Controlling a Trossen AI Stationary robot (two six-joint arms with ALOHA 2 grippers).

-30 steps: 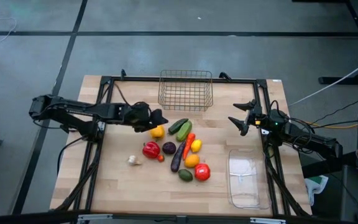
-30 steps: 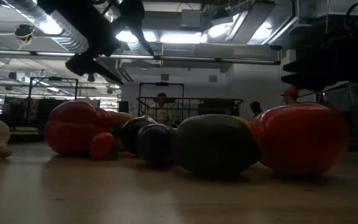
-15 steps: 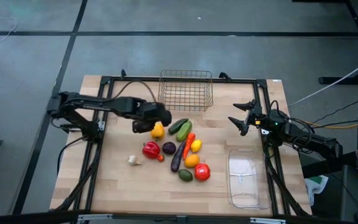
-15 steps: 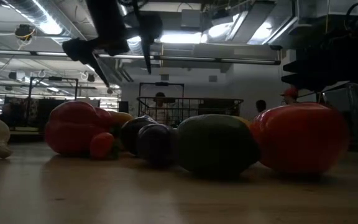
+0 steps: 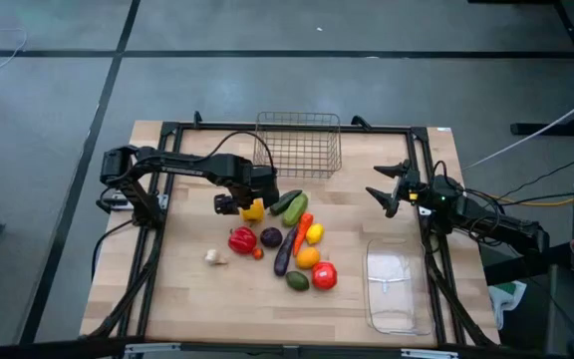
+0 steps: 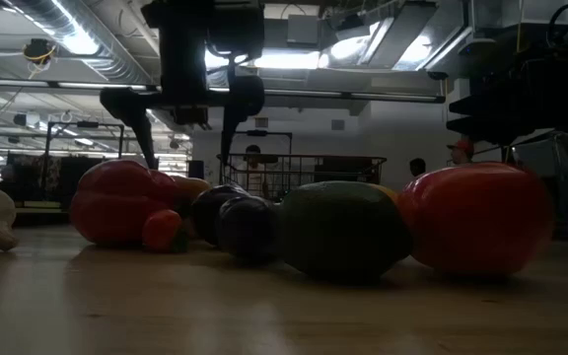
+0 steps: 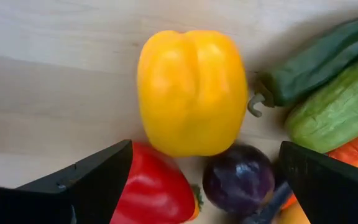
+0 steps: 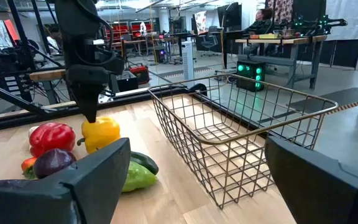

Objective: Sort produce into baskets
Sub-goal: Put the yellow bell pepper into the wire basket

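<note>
Left pincer (image 5: 252, 202) is hanging spread wide directly over the yellow bell pepper (image 5: 253, 209), just left of centre frame in the high view; you are straddling the pepper so the fingers (image 7: 73, 186) can close on its sides. Nothing gripped. The pepper is lying at the upper-left edge of the produce cluster, with the red bell pepper (image 5: 242, 239) and purple onion (image 5: 271, 237) close below it, so crowding is likely. Wire basket (image 5: 298, 145) is sitting empty at upper centre, the clear tray (image 5: 399, 287) at lower right. Right pincer (image 5: 391, 188) is waiting released at right of the bench (image 5: 187, 289).
</note>
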